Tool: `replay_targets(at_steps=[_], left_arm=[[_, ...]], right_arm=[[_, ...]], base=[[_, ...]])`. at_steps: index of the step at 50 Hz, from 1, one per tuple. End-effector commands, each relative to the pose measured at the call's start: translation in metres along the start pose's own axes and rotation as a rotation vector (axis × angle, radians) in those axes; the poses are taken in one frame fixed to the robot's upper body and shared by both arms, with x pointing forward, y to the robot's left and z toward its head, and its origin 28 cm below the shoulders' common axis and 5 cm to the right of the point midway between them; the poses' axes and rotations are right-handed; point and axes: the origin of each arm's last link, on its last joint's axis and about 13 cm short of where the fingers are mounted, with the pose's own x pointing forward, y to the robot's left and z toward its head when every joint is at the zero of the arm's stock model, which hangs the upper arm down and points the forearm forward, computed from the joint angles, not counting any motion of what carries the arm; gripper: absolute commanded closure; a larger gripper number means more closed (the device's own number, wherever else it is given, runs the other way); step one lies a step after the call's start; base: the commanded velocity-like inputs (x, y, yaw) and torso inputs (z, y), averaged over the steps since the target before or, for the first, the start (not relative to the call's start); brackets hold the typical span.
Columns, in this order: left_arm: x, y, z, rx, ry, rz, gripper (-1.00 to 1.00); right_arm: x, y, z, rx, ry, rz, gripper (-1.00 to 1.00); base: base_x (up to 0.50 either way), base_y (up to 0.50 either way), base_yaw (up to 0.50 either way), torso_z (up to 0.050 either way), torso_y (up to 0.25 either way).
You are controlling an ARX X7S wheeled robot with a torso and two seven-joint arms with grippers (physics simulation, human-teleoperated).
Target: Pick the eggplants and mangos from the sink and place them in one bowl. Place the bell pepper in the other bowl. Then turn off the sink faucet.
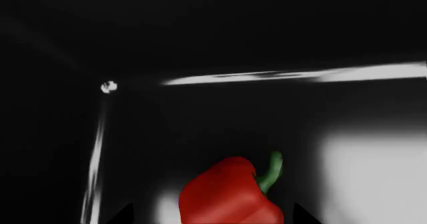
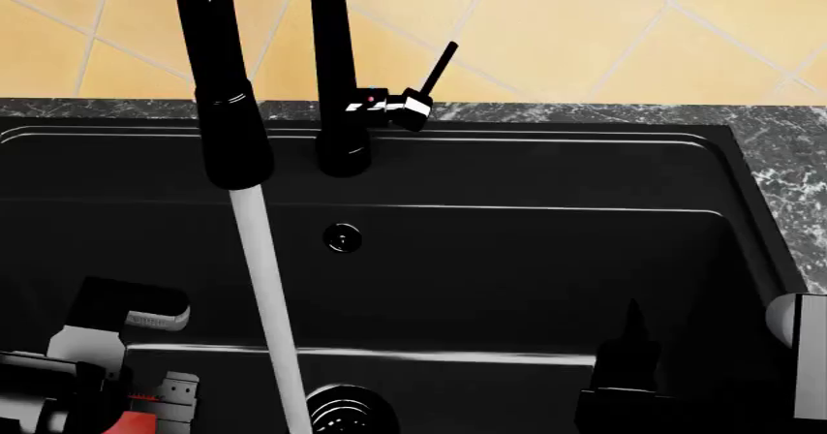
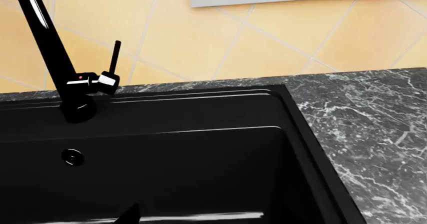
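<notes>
While water still pours from the faucet (image 2: 232, 105) into the sink (image 2: 543, 250), the task looks well short of finished; its last step, shutting the tap, is plainly not done. At the near-left corner of the sink the left gripper (image 2: 123, 395) sits low inside the basin, and a sliver of red shows at its tip; the left wrist view shows the bell pepper (image 1: 230, 196) lying on the sink floor between the dark tips of the jaws, which stand apart on either side of it, so the gripper seems open and not yet clamped. Right of the stream, the drain (image 2: 347, 410) lies bare; the faucet lever (image 2: 433, 71) is raised behind the spout. At the near-right of the sink the right gripper (image 2: 633, 356) hangs with nothing in it; whether its jaws are apart cannot be told. No eggplants, mangos or bowls are in view, so their state cannot be judged.
</notes>
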Motion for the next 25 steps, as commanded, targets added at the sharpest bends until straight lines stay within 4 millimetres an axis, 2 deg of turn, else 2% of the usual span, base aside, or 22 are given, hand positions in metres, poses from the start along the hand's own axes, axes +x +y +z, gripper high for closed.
replay_targets(at_steps=[1,13,17,18,25], left_arm=[[0.0,-0.004,0.0,0.0,0.012,-0.012,-1.0],[0.0,-0.002,0.001,0.004,-0.006,-0.016,-1.0],[-0.003,0.0,0.007,-0.034,-0.017,0.008,-1.0],[-0.003,0.001,0.009,-0.045,-0.02,0.011,1.0],[-0.004,0.005,0.012,-0.055,-0.031,0.028,1.0]], right_arm=[[0.002,0.002,-0.002,0.0,-0.009,0.022,-1.0],[0.002,0.002,-0.004,0.003,-0.005,0.026,-1.0],[0.002,0.003,-0.005,0.003,-0.005,0.028,-1.0],[0.002,0.003,-0.006,0.004,-0.004,0.028,-1.0],[0.005,0.003,-0.005,0.004,-0.005,0.033,-1.0]], base=[[0.0,0.0,0.0,0.015,-0.143],[0.0,0.0,0.0,0.02,-0.231],[0.0,0.0,0.0,0.005,-0.048],[0.0,0.0,0.0,0.0,0.0],[0.0,0.0,0.0,0.0,0.0]])
